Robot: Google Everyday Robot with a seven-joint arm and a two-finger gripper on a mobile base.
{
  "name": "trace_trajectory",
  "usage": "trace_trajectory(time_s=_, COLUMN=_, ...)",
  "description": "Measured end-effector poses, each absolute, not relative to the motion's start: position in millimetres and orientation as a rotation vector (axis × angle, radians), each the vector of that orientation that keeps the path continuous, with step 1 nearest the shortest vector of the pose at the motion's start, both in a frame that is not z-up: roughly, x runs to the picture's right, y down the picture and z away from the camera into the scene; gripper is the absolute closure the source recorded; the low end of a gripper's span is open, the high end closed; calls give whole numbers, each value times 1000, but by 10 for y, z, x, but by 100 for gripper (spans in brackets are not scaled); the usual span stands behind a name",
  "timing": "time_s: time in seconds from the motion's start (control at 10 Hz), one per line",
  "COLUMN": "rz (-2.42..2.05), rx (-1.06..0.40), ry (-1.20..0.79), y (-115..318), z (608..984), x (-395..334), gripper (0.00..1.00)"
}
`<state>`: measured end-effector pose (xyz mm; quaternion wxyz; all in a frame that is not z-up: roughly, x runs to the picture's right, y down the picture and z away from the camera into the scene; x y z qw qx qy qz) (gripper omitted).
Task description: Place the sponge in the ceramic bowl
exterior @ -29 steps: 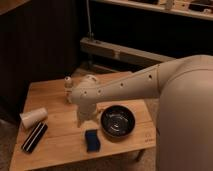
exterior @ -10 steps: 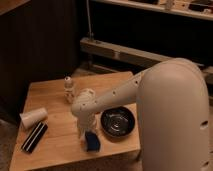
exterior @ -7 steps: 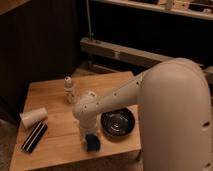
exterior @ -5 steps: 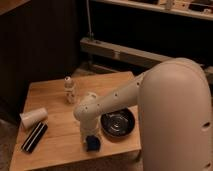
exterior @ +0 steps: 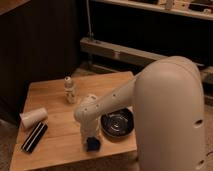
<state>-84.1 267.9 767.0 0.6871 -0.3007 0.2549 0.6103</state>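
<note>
The dark-blue sponge [exterior: 93, 145] lies on the wooden table [exterior: 47, 97] near its front edge, just left of the ceramic bowl [exterior: 108, 131]. The bowl is round, glossy black and has nothing in it. My gripper [exterior: 89, 138] points down at the end of the white arm. It stands directly over the sponge's upper left, open and down at the sponge, hiding part of it. The sponge still rests on the table.
A white paper cup [exterior: 33, 118] lies on its side at the table's left, with a black-and-white striped box [exterior: 34, 137] in front of it. A small white bottle [exterior: 69, 90] stands further back. My bulky white arm covers the table's right side.
Over the last second my gripper has sunk a little lower onto the sponge. Sponge and bowl have not moved.
</note>
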Motion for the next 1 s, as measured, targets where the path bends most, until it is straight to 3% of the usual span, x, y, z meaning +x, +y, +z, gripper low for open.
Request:
trace_trajectory(time_s=0.5, rz=1356, rx=-669, ry=575, y=2727, z=7730, x=-806, gripper=35)
trace_trajectory(time_s=0.6, rz=1355, rx=-673, ry=577, y=2725, z=7742, x=-798, gripper=40)
trace_trajectory(time_s=1.0, rz=1351, rx=-695, ry=581, y=2715, z=7754, x=-829, gripper=79)
